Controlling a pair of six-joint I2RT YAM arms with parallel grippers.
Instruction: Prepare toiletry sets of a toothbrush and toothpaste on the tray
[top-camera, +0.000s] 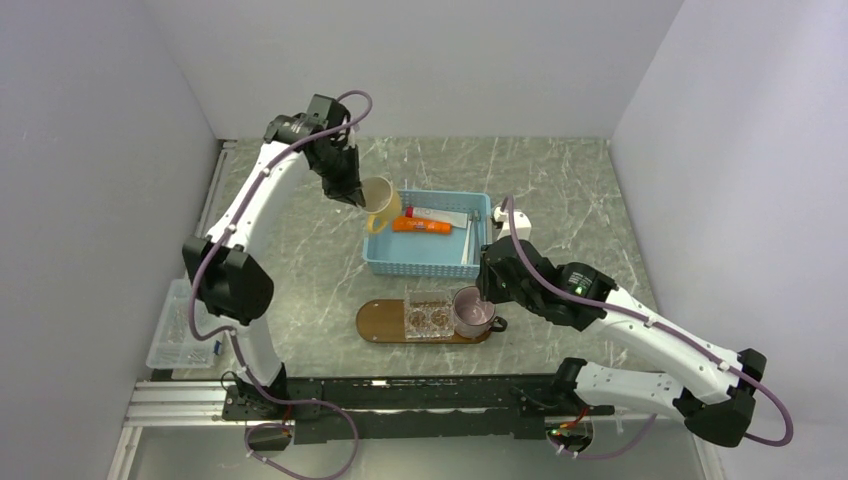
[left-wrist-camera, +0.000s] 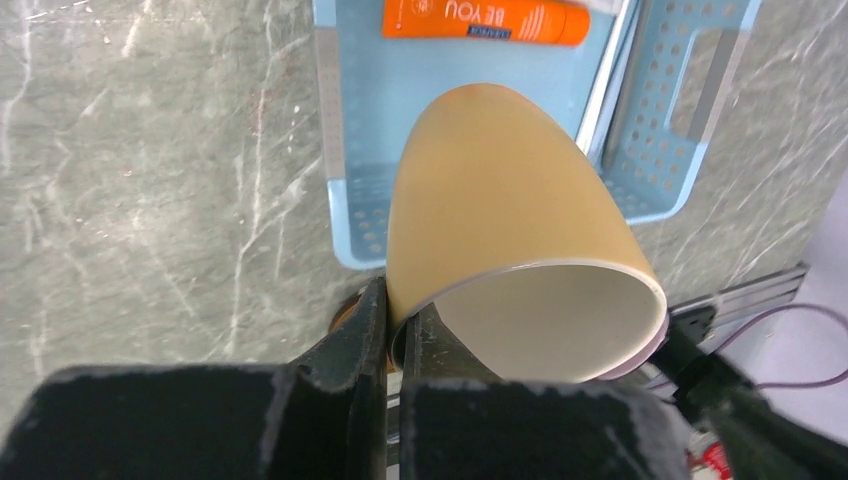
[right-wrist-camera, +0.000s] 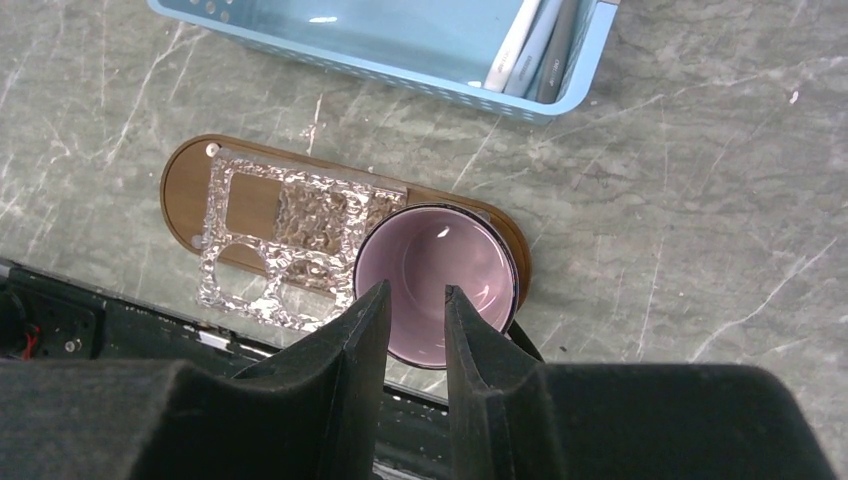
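My left gripper (top-camera: 352, 190) is shut on the rim of a yellow mug (top-camera: 379, 200), held tilted above the left end of the blue basket (top-camera: 385, 262). The left wrist view shows the gripper (left-wrist-camera: 402, 318) pinching the mug wall (left-wrist-camera: 500, 190). The orange tube (top-camera: 421, 226) and the white tube (top-camera: 440, 212) lie in the basket, with pale brushes (top-camera: 471, 238) along its right side. The brown oval tray (top-camera: 378, 322) lies in front of the basket. My right gripper (right-wrist-camera: 413, 292) is partly open, empty, above a purple mug (right-wrist-camera: 440, 260) on the tray's right end.
A crinkled clear foil-like holder (right-wrist-camera: 285, 230) lies on the middle of the tray (right-wrist-camera: 185, 190). The brushes (right-wrist-camera: 530, 40) lie in the basket's corner (right-wrist-camera: 585, 70). A clear plastic bin (top-camera: 180, 325) sits off the table's left edge. Walls close in left, right and behind.
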